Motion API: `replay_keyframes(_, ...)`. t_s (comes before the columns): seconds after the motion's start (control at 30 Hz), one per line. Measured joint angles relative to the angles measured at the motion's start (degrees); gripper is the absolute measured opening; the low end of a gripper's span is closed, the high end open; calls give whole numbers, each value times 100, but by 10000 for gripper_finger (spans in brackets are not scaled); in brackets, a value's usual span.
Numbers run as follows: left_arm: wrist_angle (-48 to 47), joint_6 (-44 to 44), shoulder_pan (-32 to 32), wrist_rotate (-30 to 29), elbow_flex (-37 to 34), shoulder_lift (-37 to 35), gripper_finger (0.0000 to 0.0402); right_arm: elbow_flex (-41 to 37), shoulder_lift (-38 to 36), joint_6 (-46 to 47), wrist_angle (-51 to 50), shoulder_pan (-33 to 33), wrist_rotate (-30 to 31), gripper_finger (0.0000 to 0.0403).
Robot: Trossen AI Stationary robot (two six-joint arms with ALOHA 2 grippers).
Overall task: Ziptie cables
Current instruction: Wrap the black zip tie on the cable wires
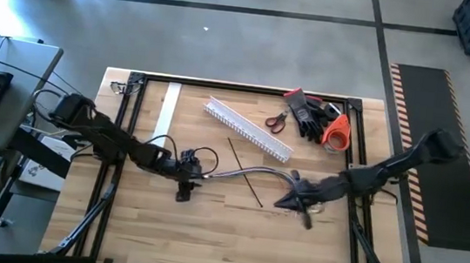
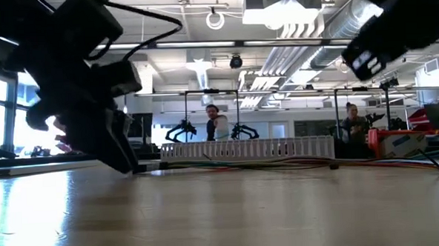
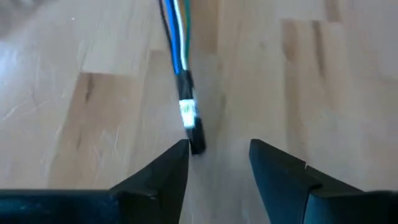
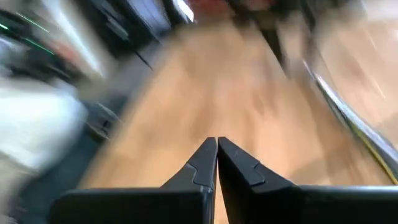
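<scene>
The cables (image 1: 239, 172) lie across the middle of the table as a thin bundle, between my two grippers. In the left wrist view the bundle's end (image 3: 180, 56) shows blue, white, green and black wires and a black tip. My left gripper (image 1: 183, 191) is open and low over the table (image 2: 134, 167), with that tip just in front of its fingers (image 3: 219, 149). My right gripper (image 1: 295, 204) is shut (image 4: 217, 144) at the bundle's other end. The cables (image 4: 354, 127) run past beside it. A thin black ziptie (image 1: 245, 173) lies slantwise across the bundle. My left gripper is open, and the cable's black tip (image 3: 197, 142) lies on the table right beside the inner edge of one fingertip (image 3: 180, 152). I cannot tell whether they touch. My right gripper shows nothing between its shut fingers.
A white comb-toothed duct (image 1: 249, 127) lies slantwise at the far middle, with red-handled scissors (image 1: 276, 120), black gloves (image 1: 311, 113) and an orange thing (image 1: 336, 132) at the far right. A white strip (image 1: 167, 107) lies at the far left. People stand in the room beyond (image 2: 218, 124).
</scene>
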Motion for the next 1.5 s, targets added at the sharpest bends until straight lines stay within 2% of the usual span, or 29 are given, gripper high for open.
replay_keyframes(0.17, -417, -39, -100, -88, 16, -539, 145, 616, 956, 825, -1712, -206, 292, 0)
replay_keyframes(0.37, -294, -1, -132, -110, 21, -451, 127, 730, 1583, 1931, -2768, -364, 295, 0)
replay_keyframes(0.53, 56, 13, -139, -123, 23, -141, 115, 777, 1507, 2667, -3563, -343, 205, 0)
replay_keyframes(0.67, 488, 62, -137, 74, 26, 176, 109, 857, 1174, 2822, -4321, -278, 254, 0)
replay_keyframes(0.9, 537, -123, -137, 171, 40, 490, 97, 1527, 1039, 3713, -7533, -231, 686, 0)
replay_keyframes(0.97, 537, -153, -137, 168, 43, 496, 94, 1622, 1049, 3727, -7887, -211, 775, 0)
replay_keyframes(1.1, 463, -190, -193, 178, 38, 372, 89, 1779, 1047, 3117, -7402, -129, 1122, 0)
replay_keyframes(1.23, 524, -196, -297, 192, 34, 108, 83, 1916, 1045, 1728, -5613, 30, 1226, 0)
replay_keyframes(1.3, 533, -196, -329, 147, 34, 13, 81, 1902, 1055, 923, -4517, 101, 1144, 0)
replay_keyframes(1.37, 584, -196, -349, 119, 34, -11, 80, 1853, 1129, -31, -3596, 183, 812, 1)
replay_keyframes(1.5, 592, -193, -351, 100, 34, 3, 78, 1798, 1363, -1462, -3008, 336, 614, 23)
